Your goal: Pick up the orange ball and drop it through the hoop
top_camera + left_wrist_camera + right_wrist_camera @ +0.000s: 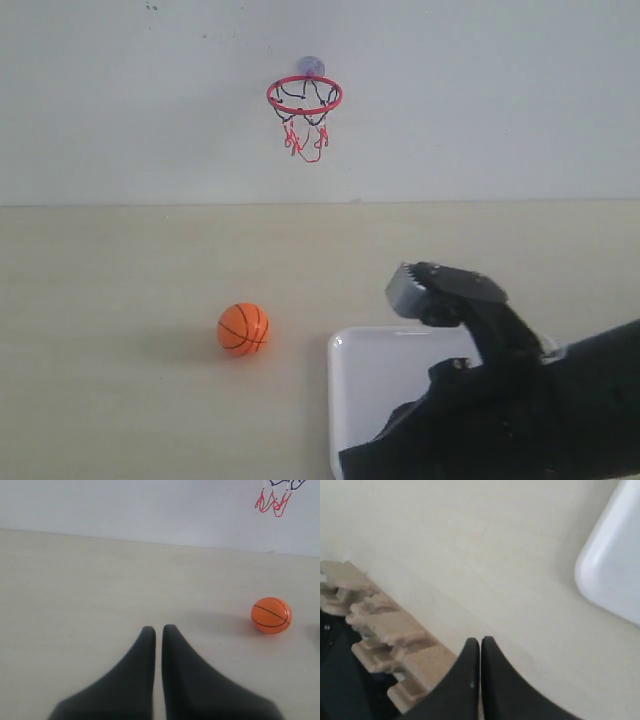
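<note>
The orange ball rests on the pale table, left of the white tray, and appears again as the ball in the left wrist view. High on the wall hangs the hoop, red ring with a black and red net under a clear suction cup; only the net's tips reach the left wrist view. My left gripper is shut and empty, low over the table, well apart from the ball. My right gripper is also shut, holding nothing. The right arm stretches over the tray; its fingertips are hidden there.
A white tray lies at the front right, its corner showing in the right wrist view. A jagged beige piece sits beside the right gripper's fingers. The white wall rises behind the table.
</note>
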Controlling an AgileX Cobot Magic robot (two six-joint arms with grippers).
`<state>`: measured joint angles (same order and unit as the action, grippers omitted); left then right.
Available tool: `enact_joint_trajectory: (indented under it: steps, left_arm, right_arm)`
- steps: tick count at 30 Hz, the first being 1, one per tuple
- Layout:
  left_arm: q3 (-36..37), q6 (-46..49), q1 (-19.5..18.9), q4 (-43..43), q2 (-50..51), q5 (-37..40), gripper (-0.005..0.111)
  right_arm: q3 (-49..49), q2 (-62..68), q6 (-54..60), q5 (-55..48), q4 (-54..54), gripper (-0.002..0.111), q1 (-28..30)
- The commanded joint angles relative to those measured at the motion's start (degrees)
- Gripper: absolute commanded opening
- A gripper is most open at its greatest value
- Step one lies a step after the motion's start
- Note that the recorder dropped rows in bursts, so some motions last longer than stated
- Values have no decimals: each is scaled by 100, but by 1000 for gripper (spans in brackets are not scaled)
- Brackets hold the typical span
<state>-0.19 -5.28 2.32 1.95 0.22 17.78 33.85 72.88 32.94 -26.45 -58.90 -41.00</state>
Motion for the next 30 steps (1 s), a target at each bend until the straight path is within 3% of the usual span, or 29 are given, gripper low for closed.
enact_joint_trajectory:
  steps: [1, 14, 30]
  left_arm:
    - [19, -30, 8, -6, -22, -18, 4]
    - [19, -30, 8, -6, -22, -18, 4]
    - [19, -30, 8, -6, -22, -18, 4]
  right_arm:
    - [-528, -936, 208, 853, -26, 0, 6]
    - [-2364, -4065, 471, 1429, -73, 0, 1880]
    - [-3258, -6426, 461, 2348, -81, 0, 3190]
